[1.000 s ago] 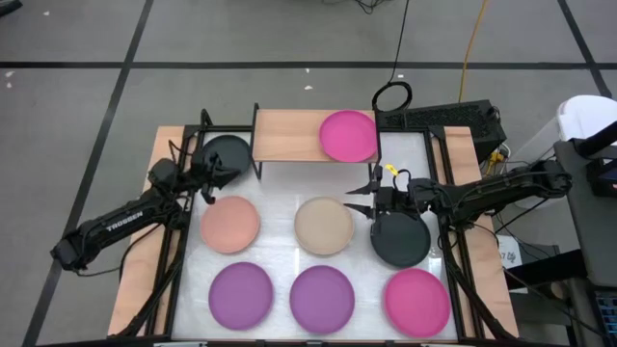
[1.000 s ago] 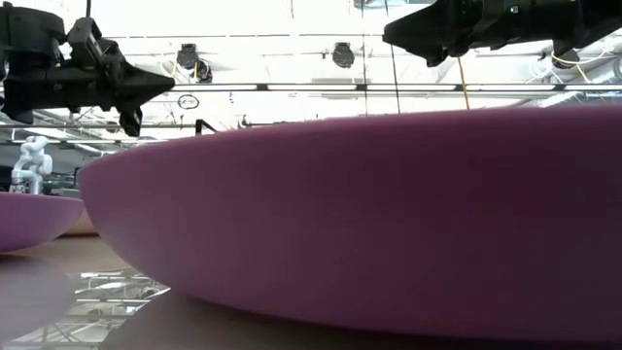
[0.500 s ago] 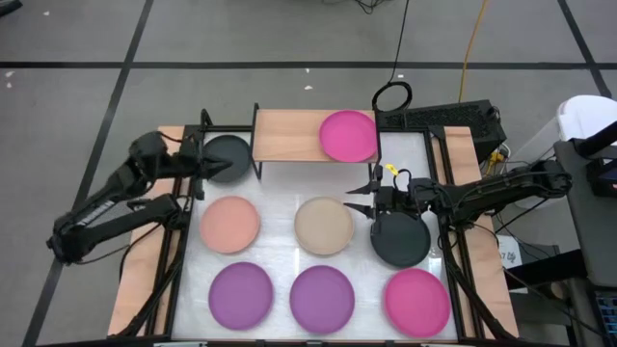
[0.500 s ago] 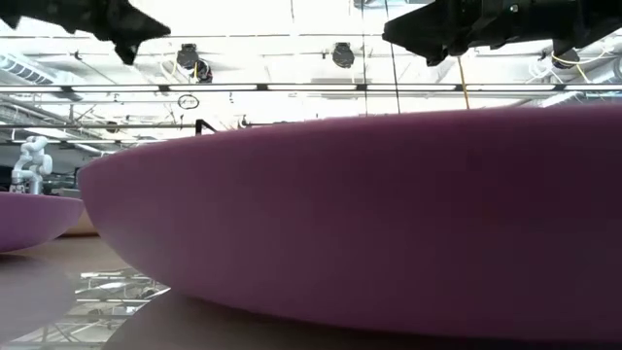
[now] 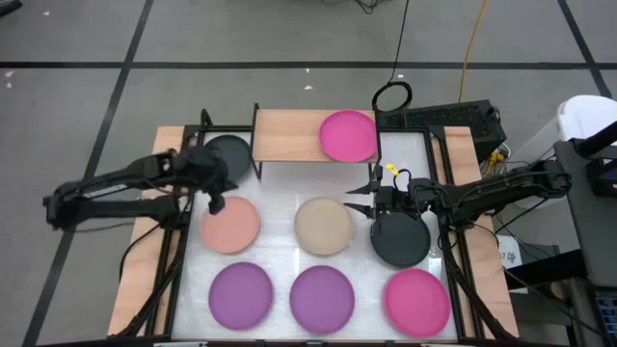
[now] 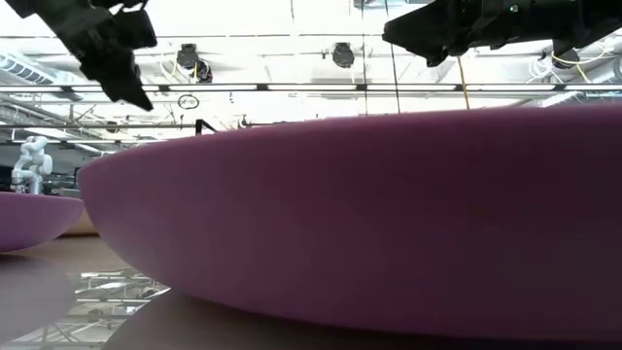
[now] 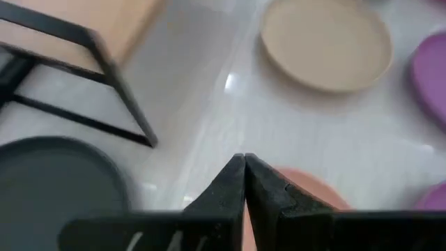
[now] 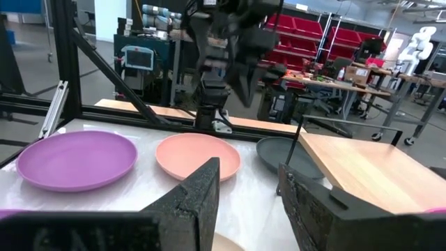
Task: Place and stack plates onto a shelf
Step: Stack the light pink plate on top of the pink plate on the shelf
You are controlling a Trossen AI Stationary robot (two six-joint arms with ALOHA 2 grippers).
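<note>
My left gripper [image 5: 213,200] is shut and empty, held above the table between a black plate [image 5: 228,154] and the peach plate [image 5: 229,224]; its fingertips [image 7: 244,160] hang over the peach plate's far edge [image 7: 306,189]. My right gripper [image 5: 362,199] is open and empty, above the gap between the beige plate [image 5: 324,226] and a second black plate [image 5: 400,239]. The shelf [image 5: 289,135] stands at the far edge with a magenta plate [image 5: 348,136] flat on its right half. Two purple plates [image 5: 241,294] [image 5: 322,299] and another magenta plate [image 5: 416,301] lie along the near edge.
The shelf's left half [image 5: 284,137] is bare wood. Wooden side rails and black frame bars [image 5: 178,241] run along both table sides. A black box and cables [image 5: 453,118] sit behind the table on the right.
My left gripper has come down from beside the far-left black plate, swung a little toward the table's near edge and tipped its fingers downward; it now hangs over the peach plate's far edge. It stays shut. The plates have not moved.
</note>
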